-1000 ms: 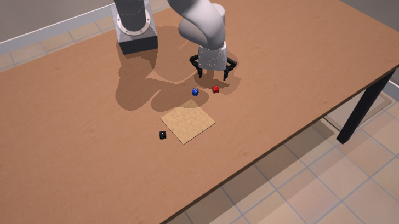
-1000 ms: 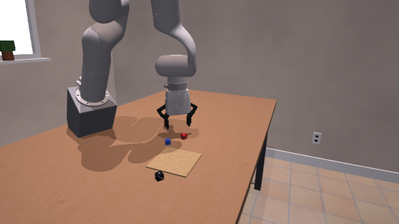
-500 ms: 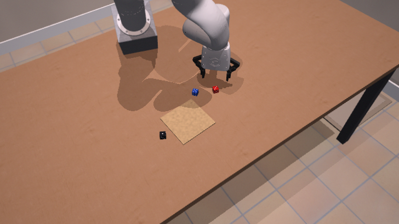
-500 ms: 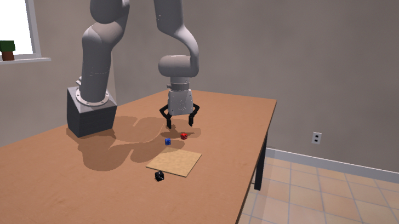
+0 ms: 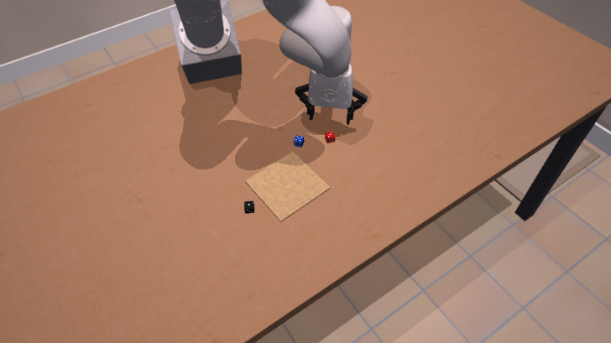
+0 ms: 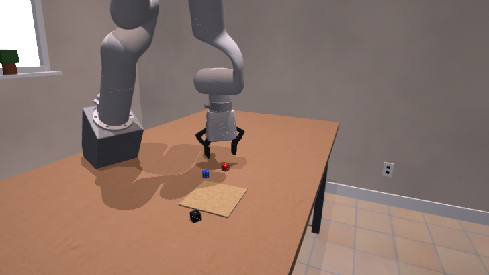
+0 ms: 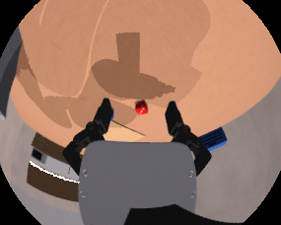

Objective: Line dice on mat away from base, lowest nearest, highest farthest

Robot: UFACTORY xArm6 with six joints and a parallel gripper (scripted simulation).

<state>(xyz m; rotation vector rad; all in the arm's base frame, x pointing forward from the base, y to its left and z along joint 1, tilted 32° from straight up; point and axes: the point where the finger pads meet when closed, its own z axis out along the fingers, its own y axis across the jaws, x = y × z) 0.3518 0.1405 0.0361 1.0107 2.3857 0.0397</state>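
- Here a window with a small potted plant (image 6: 9, 61) on its sill marks the room's left; grey walls, a tiled floor and a wall socket (image 6: 387, 169) lie further right.
- The brown wooden table (image 5: 451, 73) carries the arm's grey pedestal (image 5: 211, 68) at its left rear.
- The black die (image 5: 249, 206) lies just beside the tan mat's (image 5: 287, 185) left edge, off it.
- The blue die (image 5: 298, 140) sits near the mat's far corner, the red die (image 5: 330, 137) just right of it, both on bare wood.
- The gripper (image 5: 330, 116) hangs above the table with fingers spread wide, holding nothing; in the wrist view the red die (image 7: 142, 108) shows between the fingertips, below them.
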